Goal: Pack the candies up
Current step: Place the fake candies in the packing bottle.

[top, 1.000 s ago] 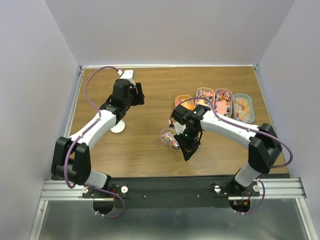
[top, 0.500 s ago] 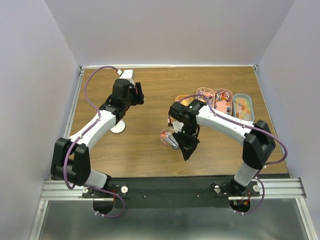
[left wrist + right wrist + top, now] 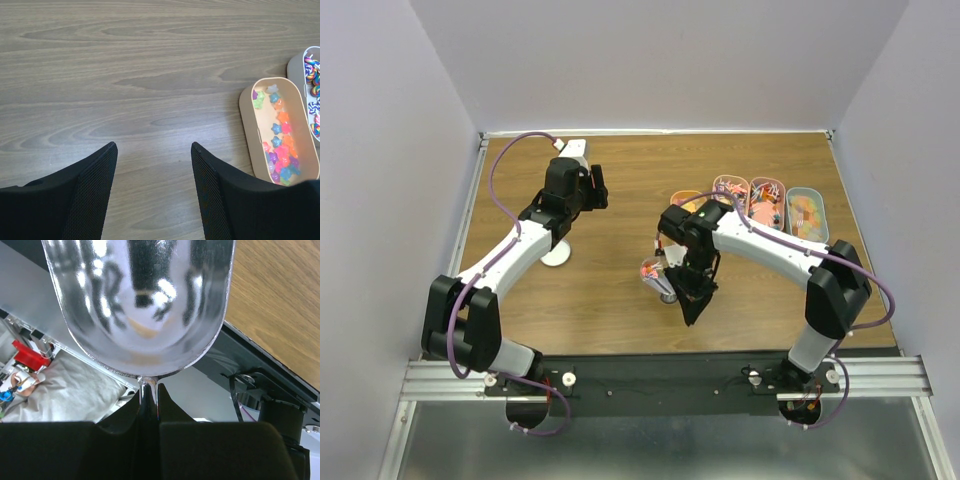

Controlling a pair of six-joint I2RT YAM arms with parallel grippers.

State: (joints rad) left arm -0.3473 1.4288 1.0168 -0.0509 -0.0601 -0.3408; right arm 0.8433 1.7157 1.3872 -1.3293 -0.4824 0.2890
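Nearer than the row of trays (image 3: pixel 808 191) and to its left, the right gripper (image 3: pixel 150 399) pinches the thin handle of the metal scoop (image 3: pixel 145 305), jaws pressed close on it. From above, a small clump of coloured candies (image 3: pixel 652 271) shows in a clear cup under the scoop's bowl, while the wrist view gives only bright metal. More candies, star-shaped, lie in the beige tray (image 3: pixel 246 115) at the row's left end. Further left of the row, the left gripper (image 3: pixel 153 150) hangs over the bare table (image 3: pixel 125 60), fingers spread and holding nothing. The step appears to be tipping a scoopful into the clear cup. The next move is to lift the emptied scoop away from the cup. A white round object (image 3: pixel 556 257) below the left arm, well left of the row, may be another receptacle, though that cannot be told.
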